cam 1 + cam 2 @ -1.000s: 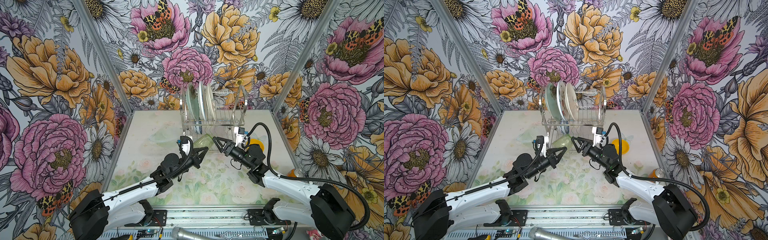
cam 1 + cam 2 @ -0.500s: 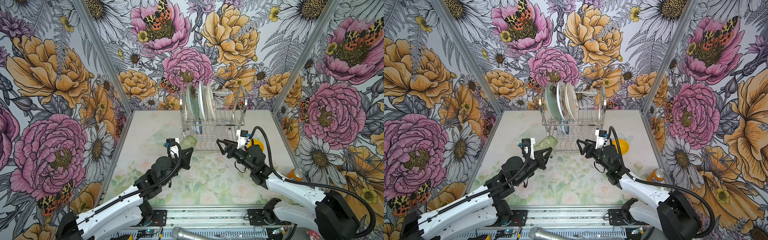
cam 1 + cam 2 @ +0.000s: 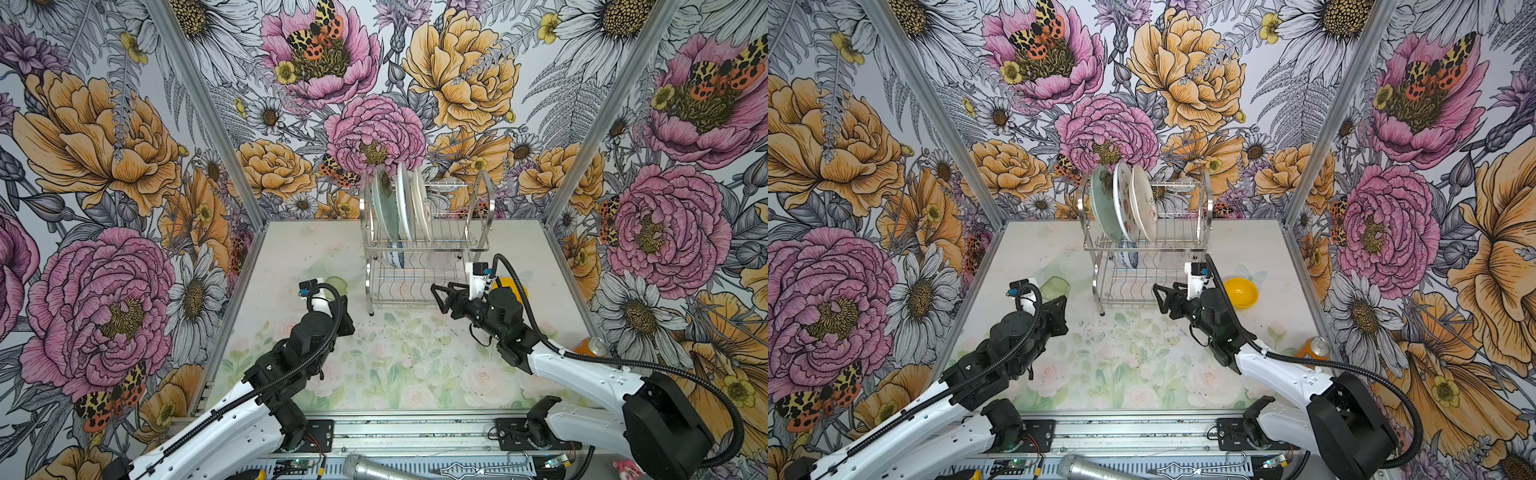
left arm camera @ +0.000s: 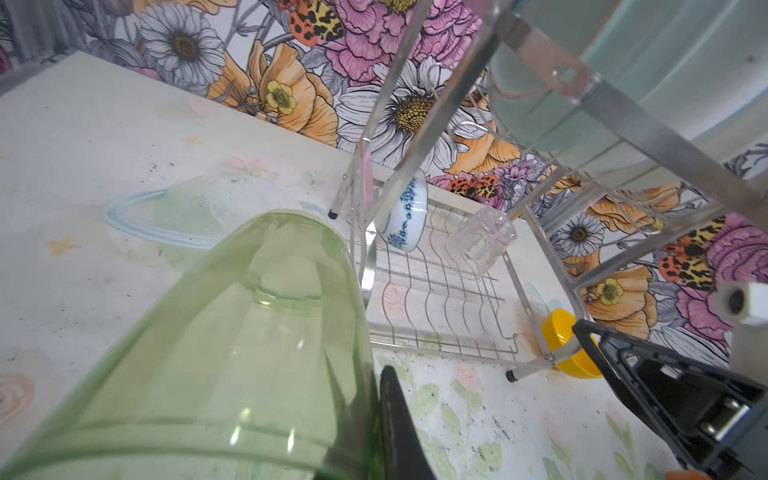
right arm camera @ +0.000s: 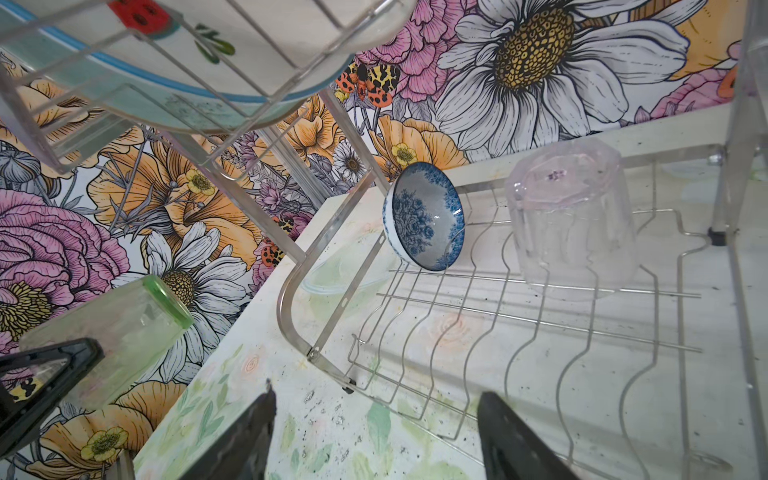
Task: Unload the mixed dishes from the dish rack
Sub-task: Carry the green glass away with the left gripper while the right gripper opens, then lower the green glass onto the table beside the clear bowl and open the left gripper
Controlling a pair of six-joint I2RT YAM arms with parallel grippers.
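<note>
Floral tabletop (image 3: 395, 365), orange can (image 3: 592, 347) at its edge — left gripper (image 3: 1059, 303) pinches the green tumbler (image 3: 1054, 286) beside the dish rack (image 3: 428, 245), right gripper (image 3: 439, 298) gapes empty facing the clear tumbler (image 5: 569, 224).

You're not getting any readable txt, labels, brands or nos. here; the orange can (image 3: 1313, 352) is showing print too small to read.

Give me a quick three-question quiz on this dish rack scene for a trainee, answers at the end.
1. True or false: the left gripper is shut on the green tumbler.
2. What sits on the dish rack's lower shelf? A) a frying pan B) blue-and-white bowl and clear tumbler C) nothing
3. Fill in: ___ plates stand in the upper tier.
Key: 1 true; 2 B; 3 three.
</note>
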